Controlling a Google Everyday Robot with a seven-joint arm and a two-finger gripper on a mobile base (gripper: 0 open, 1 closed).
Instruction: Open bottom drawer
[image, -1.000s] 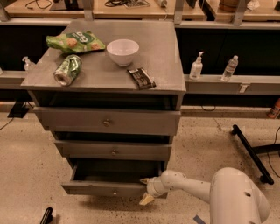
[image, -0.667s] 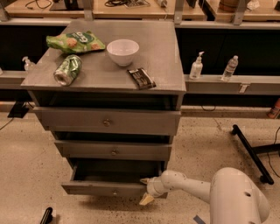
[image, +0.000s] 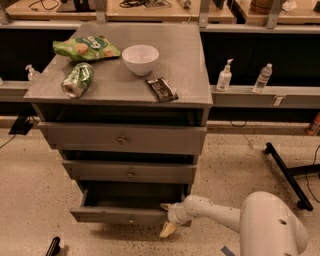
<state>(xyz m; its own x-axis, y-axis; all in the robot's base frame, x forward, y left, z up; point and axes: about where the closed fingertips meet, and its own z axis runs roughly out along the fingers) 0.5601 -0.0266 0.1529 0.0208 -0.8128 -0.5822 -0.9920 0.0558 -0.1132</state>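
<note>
The bottom drawer (image: 120, 216), the lowest of three grey drawers in a small chest, stands pulled partway out, so its dark inside shows behind the flat front and its small round knob (image: 131, 219) faces forward. The gripper (image: 165, 218) is at the right end of that drawer front, low down near the speckled floor (image: 35, 200). Its fingers (image: 167, 229) are spread: one pale tip lies at the top edge of the front and the other points down below it. Whether either one presses on the wood cannot be told. The white arm (image: 220, 212) reaches in from the right, from the robot's rounded white body (image: 272, 225) at the lower right corner. Above the bottom drawer, the middle drawer (image: 130, 172) and the wider top drawer (image: 122, 139) each stand out a little from the frame, with a dark gap above each front. On the chest's grey surface (image: 185, 75) a white bowl (image: 140, 58) stands upright near the middle. A green snack bag (image: 86, 48) lies to its left, and a green can (image: 77, 79) lies on its side nearer the front left corner. A dark wrapped bar (image: 161, 90) lies just in front of the bowl, to its right. On the ledge (image: 280, 95) to the right of the chest stand a pump bottle (image: 224, 76) and a clear water bottle (image: 262, 77), apart from each other. A black stand leg (image: 287, 172) lies across the floor at the right.
</note>
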